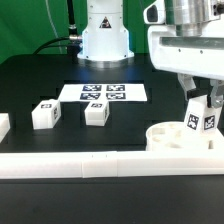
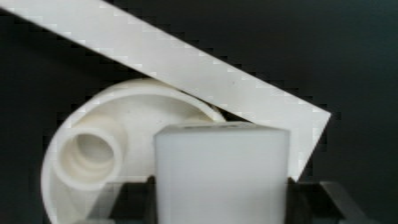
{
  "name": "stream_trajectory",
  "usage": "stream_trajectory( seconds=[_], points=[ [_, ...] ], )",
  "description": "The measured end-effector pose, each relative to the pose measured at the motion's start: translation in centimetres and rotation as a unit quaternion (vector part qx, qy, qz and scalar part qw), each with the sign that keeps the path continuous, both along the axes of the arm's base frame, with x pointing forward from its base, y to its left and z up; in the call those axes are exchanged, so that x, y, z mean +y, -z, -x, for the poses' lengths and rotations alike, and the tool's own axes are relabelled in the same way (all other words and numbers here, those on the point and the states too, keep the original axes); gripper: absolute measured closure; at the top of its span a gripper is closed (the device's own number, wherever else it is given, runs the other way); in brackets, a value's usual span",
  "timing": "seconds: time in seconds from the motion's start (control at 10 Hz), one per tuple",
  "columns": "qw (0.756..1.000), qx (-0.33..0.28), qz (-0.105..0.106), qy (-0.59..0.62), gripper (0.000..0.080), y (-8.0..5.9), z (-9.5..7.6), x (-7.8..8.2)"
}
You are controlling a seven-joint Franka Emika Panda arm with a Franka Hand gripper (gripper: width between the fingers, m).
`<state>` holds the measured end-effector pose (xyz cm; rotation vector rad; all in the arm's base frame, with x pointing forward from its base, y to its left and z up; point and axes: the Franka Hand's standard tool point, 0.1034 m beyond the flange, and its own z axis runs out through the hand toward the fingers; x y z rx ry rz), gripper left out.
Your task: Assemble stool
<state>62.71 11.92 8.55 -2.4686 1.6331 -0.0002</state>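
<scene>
The round white seat (image 1: 178,137) lies on the black table at the exterior view's right, against the long white rail (image 1: 110,163). My gripper (image 1: 201,97) is shut on a white tagged leg (image 1: 200,113) and holds it upright with its lower end in the seat. In the wrist view the leg (image 2: 221,170) fills the space between the two dark fingers (image 2: 128,200), with the seat (image 2: 125,130) and its round hole behind it. Two more tagged legs (image 1: 45,113) (image 1: 96,112) lie on the table at the exterior view's left and middle.
The marker board (image 1: 104,92) lies flat near the robot base (image 1: 106,35). A white piece (image 1: 3,126) shows at the exterior view's left edge. A white rail end (image 2: 214,70) crosses the wrist view beside the seat.
</scene>
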Motion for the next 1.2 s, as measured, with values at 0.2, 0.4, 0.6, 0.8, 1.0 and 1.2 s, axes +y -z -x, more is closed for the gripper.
stream_trajectory(
  seconds=[0.2,0.4,0.6,0.8,1.0,1.2],
  points=[
    [0.999,0.005,-0.01,0.034,0.0454,0.0,0.0,0.2],
    [1.0,0.003,-0.009,0.022,0.0274,0.0,0.0,0.2],
    [1.0,-0.003,-0.007,-0.021,0.0171,-0.7,-0.4,0.6],
    [0.997,-0.009,-0.004,-0.083,0.0154,-1.1,-0.4,1.1],
    [0.989,-0.019,0.003,-0.144,0.0151,-1.0,-0.4,1.0],
    [0.961,-0.035,0.025,-0.273,0.0151,-1.0,-0.5,0.8]
  ],
)
